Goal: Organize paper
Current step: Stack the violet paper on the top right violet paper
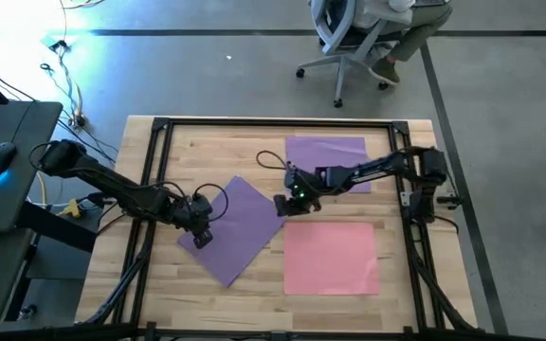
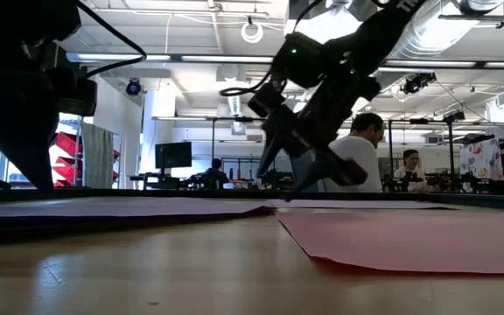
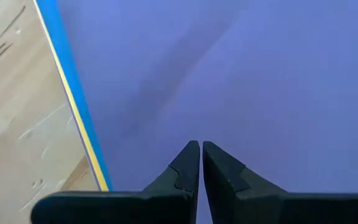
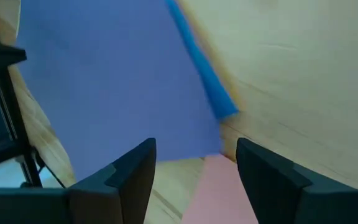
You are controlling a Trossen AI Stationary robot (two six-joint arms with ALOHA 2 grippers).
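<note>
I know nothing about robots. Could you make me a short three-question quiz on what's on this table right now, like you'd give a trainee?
1. True or false: the left gripper is shut, its tips over the tilted purple stack.
2. Which colour is the sheet lying nearest the table's front edge on the right: A) yellow, B) pink, C) green?
3. Fill in: the right gripper has its fingers ____, near the tilted stack's corner.

Key
1. True. The left wrist view also shows blue and yellow edges under the purple top sheet.
2. B, pink. A second purple sheet lies behind it.
3. Open, holding nothing.
</note>
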